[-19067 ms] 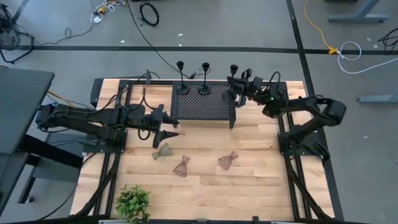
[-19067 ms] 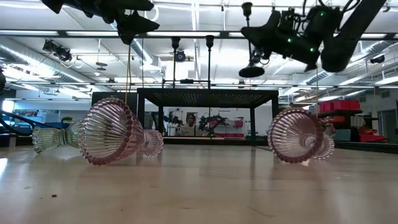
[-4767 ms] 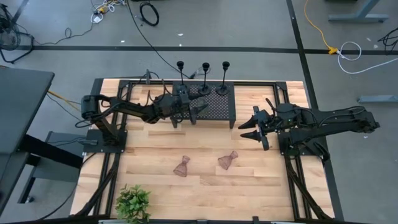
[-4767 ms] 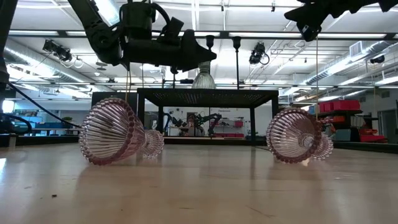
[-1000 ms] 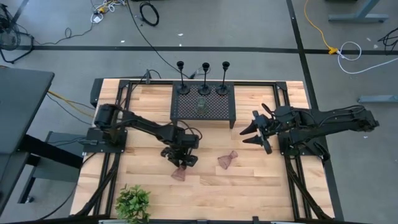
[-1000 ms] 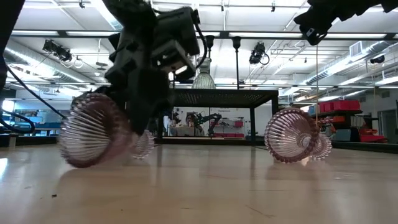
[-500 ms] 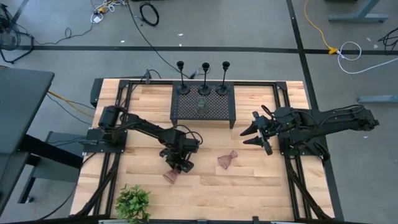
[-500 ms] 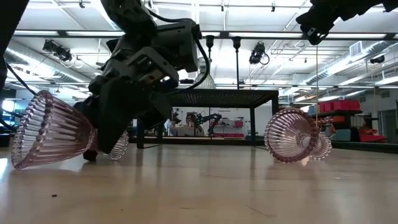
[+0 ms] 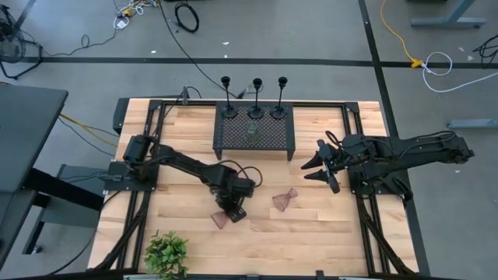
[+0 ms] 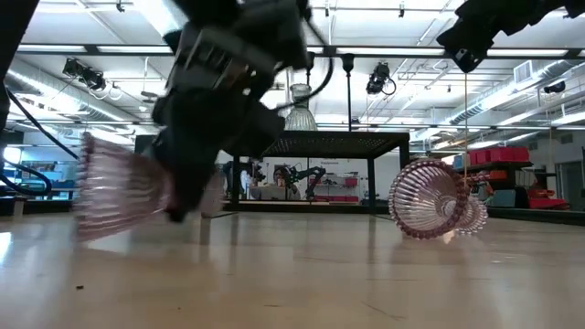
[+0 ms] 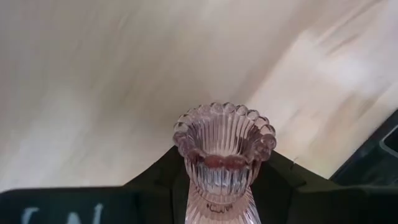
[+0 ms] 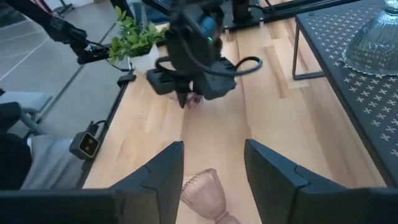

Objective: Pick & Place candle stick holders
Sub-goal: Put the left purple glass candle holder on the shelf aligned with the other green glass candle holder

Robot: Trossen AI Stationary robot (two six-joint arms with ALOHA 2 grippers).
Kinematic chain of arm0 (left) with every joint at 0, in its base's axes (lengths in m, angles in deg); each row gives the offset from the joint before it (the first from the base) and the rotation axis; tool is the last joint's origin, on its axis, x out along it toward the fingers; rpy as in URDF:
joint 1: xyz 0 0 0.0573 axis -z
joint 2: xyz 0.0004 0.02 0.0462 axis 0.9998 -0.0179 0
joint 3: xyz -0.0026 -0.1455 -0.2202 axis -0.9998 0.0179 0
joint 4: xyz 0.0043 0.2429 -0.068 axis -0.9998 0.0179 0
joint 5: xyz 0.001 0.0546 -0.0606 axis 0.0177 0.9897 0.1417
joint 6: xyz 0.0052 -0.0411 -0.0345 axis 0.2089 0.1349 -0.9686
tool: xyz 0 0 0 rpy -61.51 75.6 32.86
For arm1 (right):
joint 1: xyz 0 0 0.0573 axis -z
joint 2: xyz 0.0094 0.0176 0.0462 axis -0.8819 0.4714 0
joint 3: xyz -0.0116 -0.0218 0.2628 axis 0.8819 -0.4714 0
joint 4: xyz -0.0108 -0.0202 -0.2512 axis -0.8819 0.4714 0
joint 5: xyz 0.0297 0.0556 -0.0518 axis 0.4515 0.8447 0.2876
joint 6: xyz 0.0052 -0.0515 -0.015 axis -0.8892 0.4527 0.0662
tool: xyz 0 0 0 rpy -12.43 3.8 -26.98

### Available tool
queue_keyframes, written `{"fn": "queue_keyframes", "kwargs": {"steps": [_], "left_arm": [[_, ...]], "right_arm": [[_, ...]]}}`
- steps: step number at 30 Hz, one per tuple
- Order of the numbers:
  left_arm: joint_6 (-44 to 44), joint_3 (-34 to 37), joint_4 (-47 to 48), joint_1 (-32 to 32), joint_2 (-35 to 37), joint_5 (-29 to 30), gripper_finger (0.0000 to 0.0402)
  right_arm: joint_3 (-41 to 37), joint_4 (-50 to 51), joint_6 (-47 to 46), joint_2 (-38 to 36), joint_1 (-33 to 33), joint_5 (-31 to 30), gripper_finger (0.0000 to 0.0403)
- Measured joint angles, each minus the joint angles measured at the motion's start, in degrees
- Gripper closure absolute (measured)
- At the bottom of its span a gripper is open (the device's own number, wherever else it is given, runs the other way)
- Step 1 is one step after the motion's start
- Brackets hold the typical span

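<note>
Fingers of the left gripper (image 9: 231,210) clamp a pink holder (image 11: 222,155) above the desk (image 9: 187,187); plant (image 9: 166,253) nearby. Right fingers (image 12: 158,171) spread, another holder (image 12: 204,193) on the desk below, rack (image 9: 254,134) beside.

Readable text: none in any view.
Labels or brands: none legible on the arms or the desk (image 9: 327,225).
Numbers and signs: none can be made out.
</note>
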Motion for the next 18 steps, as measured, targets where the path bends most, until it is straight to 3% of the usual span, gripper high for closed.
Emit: {"fn": "queue_keyframes", "kwargs": {"steps": [8, 18], "left_arm": [[6.9, -10.2, 2.3, 4.1, 2.2, 6.9, 0.0268], [18.3, -14.5, -1.5, 8.0, 13.6, 27.1, 0.0268]], "right_arm": [[0.0, -0.5, -2.7, 0.0, 0.0, 0.2, 0.0234], [0.0, -5.4, -1.6, 3.4, 0.0, 0.2, 0.0234]]}}
